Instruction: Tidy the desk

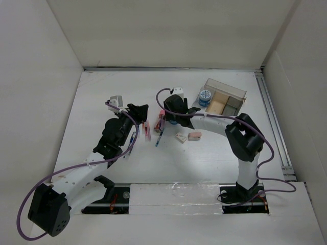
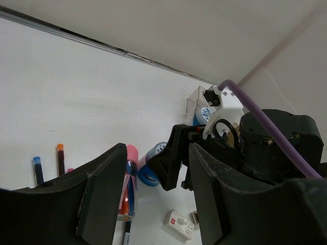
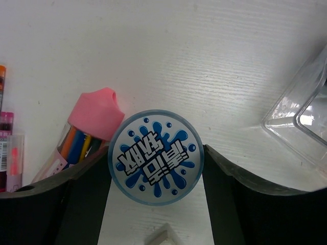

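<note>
White desk (image 1: 102, 102) stretches under both arms, boxed in by pale walls, and by my judgement little of it is tidy yet. Right pincer (image 3: 156, 152) appears clenched on a round blue tin (image 3: 156, 159) that stands on the desk, a finger against each side. A pink-capped tube of pens (image 3: 87, 132) lies just beside it, and the clear organizer (image 3: 301, 117) is near its other side. Left pincer (image 2: 157, 153) hangs released and empty. Loose pens (image 1: 148, 130), a white eraser (image 1: 180, 137) and a pink eraser (image 1: 194, 136) near the pincers are unsorted.
</note>
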Action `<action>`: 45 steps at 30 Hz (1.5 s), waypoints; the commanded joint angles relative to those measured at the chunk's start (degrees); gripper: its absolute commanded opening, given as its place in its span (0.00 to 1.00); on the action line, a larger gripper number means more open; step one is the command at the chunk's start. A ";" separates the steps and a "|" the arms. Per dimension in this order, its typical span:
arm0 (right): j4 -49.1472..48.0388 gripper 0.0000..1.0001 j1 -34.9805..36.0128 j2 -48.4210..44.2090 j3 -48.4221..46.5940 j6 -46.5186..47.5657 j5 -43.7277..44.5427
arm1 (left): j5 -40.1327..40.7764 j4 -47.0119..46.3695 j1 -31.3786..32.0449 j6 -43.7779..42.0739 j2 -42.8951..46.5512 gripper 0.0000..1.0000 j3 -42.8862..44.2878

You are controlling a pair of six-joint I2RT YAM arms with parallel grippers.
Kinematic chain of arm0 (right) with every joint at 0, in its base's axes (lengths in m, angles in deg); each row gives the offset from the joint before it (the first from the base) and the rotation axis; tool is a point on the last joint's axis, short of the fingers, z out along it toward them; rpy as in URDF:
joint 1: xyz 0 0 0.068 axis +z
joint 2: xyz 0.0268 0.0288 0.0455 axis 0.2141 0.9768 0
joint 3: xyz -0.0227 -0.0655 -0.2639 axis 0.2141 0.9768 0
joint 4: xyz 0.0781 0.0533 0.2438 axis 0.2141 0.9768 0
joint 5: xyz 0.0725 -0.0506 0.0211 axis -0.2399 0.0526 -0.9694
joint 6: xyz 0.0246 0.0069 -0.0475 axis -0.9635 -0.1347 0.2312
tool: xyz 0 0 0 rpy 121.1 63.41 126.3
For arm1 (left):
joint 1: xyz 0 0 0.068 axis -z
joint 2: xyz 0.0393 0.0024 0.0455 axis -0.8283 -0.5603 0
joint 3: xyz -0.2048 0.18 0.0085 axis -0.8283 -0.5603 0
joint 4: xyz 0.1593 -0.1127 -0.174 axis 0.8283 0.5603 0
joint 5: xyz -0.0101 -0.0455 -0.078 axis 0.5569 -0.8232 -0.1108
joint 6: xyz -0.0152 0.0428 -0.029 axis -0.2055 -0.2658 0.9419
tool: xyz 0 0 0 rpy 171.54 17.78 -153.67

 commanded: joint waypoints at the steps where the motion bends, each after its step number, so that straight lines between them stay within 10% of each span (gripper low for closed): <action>1: -1.62 0.54 -0.68 -3.33 -1.89 -0.45 0.86 | -0.77 -2.06 -0.13 0.25 0.83 0.48 0.18; 8: -4.35 0.54 -6.98 -17.47 2.68 1.39 1.47 | -1.47 -2.24 -0.13 0.69 0.65 0.48 0.09; 37: 1.62 0.56 -18.08 -11.17 2.51 -1.51 0.42 | -1.30 -2.59 -0.13 0.78 -0.22 0.47 0.18; 45: 2.25 0.92 -18.08 -12.12 1.72 -2.21 2.26 | -0.33 -2.06 -0.13 1.04 0.39 0.51 0.00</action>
